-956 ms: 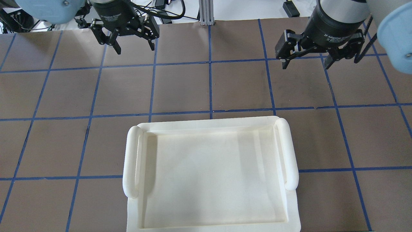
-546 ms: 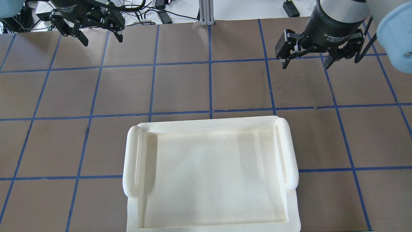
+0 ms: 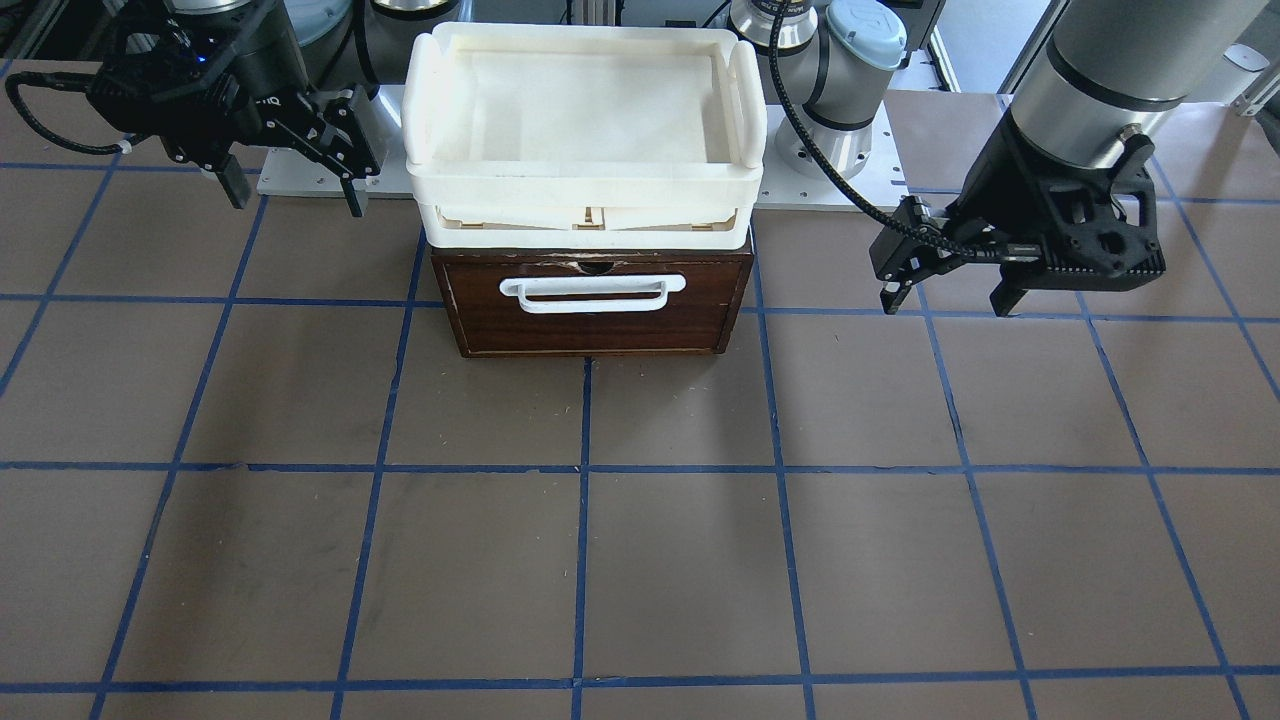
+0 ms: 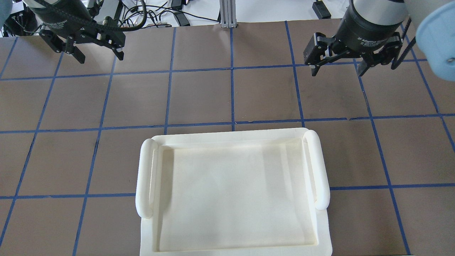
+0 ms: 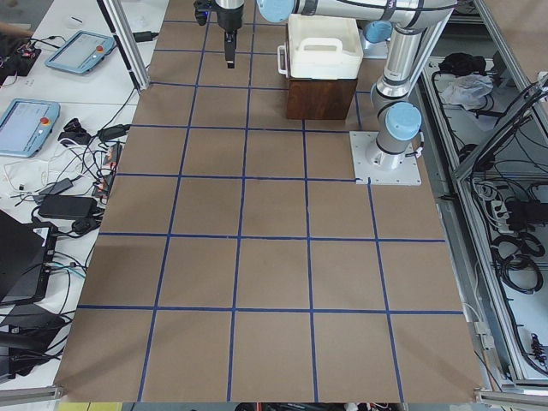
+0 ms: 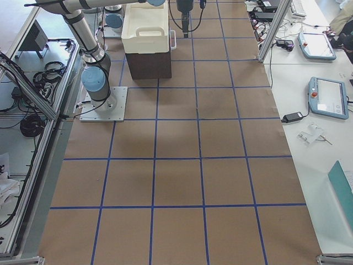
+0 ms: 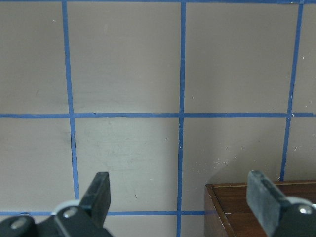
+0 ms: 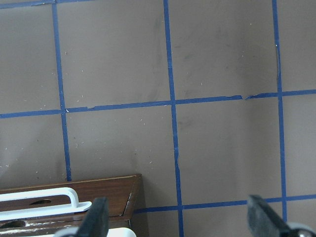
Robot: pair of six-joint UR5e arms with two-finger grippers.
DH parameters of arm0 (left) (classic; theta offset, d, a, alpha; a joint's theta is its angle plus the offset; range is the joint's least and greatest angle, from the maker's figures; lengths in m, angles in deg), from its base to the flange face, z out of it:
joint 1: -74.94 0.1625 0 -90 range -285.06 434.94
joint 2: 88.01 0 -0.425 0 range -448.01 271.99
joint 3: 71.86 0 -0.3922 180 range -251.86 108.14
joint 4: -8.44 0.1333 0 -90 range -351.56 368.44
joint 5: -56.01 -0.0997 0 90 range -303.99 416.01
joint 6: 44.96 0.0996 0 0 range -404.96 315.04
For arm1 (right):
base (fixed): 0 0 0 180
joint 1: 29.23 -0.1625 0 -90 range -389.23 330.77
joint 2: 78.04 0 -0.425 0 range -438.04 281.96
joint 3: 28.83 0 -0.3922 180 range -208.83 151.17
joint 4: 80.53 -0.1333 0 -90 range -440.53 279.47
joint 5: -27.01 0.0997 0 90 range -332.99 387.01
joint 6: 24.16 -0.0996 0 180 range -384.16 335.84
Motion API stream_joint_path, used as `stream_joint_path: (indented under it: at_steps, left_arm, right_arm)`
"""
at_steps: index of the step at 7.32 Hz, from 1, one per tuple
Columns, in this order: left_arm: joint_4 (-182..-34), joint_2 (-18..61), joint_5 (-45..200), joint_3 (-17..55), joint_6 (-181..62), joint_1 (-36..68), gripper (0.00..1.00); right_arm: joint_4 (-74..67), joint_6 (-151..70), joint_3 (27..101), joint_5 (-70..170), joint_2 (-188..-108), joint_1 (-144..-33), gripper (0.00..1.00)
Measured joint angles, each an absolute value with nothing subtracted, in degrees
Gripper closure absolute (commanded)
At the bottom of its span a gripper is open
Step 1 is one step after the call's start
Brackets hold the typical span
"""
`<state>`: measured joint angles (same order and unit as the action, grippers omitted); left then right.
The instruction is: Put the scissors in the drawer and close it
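**Open counter around one stacked box**

We see wide counter (image 3: 680, 570) in front of the drawer (image 3: 600, 325) and on both its sides. Only the drawer's box, with the tray (image 3: 585, 185) stacked on top, stands in the way; its front is shut. The left tool (image 3: 944, 303) and right tool (image 3: 297, 203) hang clear, one each side.

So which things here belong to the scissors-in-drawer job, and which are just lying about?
For the job:
drawer, shut
left gripper, open and empty
right gripper, open and empty
The scissors show in no view.

Just lying about:
cream tray, on top of the drawer's cabinet
tablets on the side tables
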<state>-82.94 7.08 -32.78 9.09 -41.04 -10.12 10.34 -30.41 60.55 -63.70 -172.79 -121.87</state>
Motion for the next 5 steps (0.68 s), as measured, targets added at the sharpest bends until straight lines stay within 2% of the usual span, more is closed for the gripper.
stream_joint_path:
  at_steps: [5]
  left_arm:
    - [-81.70,4.41,-32.82,12.94,-41.10,-10.21,0.00]
  right_arm:
    - [10.34,-30.44,60.55,-63.70,-172.79,-121.87,0.00]
